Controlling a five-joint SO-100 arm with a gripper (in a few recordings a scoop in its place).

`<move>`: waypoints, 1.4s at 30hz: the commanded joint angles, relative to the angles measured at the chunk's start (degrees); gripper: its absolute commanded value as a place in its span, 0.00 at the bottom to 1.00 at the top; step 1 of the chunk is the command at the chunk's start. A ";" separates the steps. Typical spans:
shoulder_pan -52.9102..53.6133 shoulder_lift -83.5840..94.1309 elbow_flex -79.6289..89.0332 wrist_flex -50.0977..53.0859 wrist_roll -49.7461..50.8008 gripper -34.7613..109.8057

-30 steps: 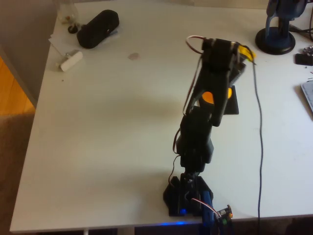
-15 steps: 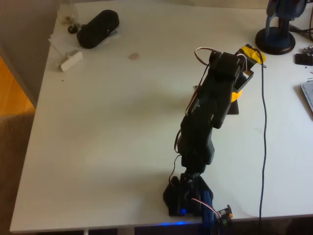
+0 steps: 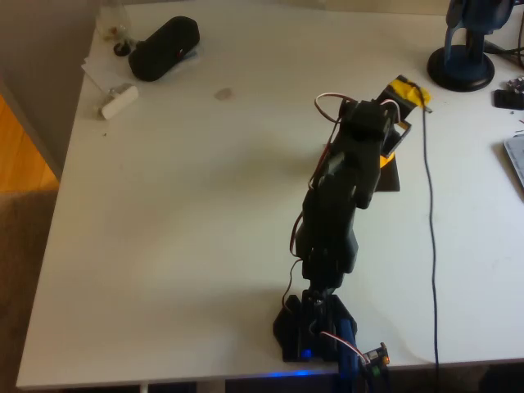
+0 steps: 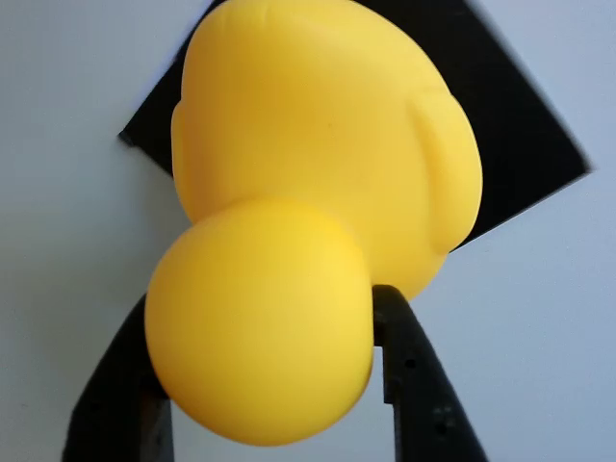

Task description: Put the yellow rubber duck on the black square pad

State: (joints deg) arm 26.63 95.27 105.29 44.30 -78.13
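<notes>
In the wrist view the yellow rubber duck (image 4: pixel 318 183) is very close, its round head toward the camera. My gripper (image 4: pixel 269 366) is shut on the head, a black finger (image 4: pixel 414 385) on each side. The black square pad (image 4: pixel 520 125) lies right behind the duck's body, its corners sticking out left and right. I cannot tell whether the duck touches it. In the overhead view my black arm covers most of the pad (image 3: pixel 390 173). There the gripper (image 3: pixel 393 131) points to the upper right with its yellow tape strip at the tip.
A bulky black case (image 3: pixel 164 47) and a white cylinder (image 3: pixel 119 101) lie at the table's far left corner. A blue stand (image 3: pixel 463 57) is at the back right. A thin cable (image 3: pixel 430 229) runs down the table right of the arm. The arm's base (image 3: pixel 315 327) sits at the front edge.
The wrist swung right over the pad, then came back slightly left. The duck's yellow, seen beside the arm earlier, is now partly hidden under the wrist.
</notes>
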 commanded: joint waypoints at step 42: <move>-0.09 0.44 4.13 -1.41 -1.23 0.47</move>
State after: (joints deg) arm 26.10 94.48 109.25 42.71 -78.49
